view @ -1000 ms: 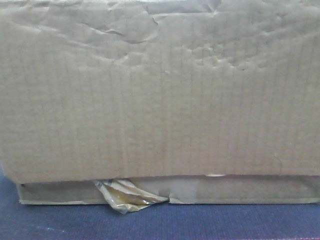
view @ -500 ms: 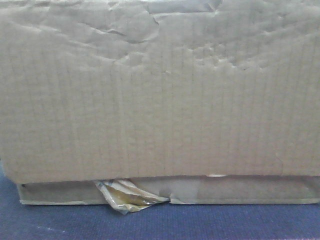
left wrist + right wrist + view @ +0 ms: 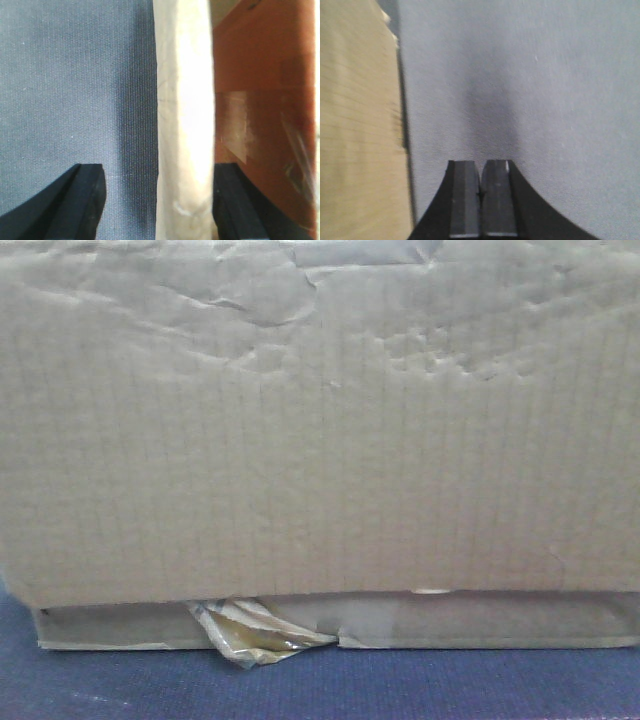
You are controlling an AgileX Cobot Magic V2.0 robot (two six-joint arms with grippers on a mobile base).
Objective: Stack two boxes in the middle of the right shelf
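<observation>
Pincer on left point(image 3: 159, 172) gapes astride box wall point(image 3: 182, 100); right pincer point(image 3: 481, 167) pinched together.

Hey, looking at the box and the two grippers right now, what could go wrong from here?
1. The left gripper is open astride the box wall; lifting before it closes would likely slip.
2. The right gripper is shut beside the box, gripping nothing, so a one-sided lift may tilt it.
3. The crumpled tape scrap juts out at the bottom edge and could snag.
</observation>
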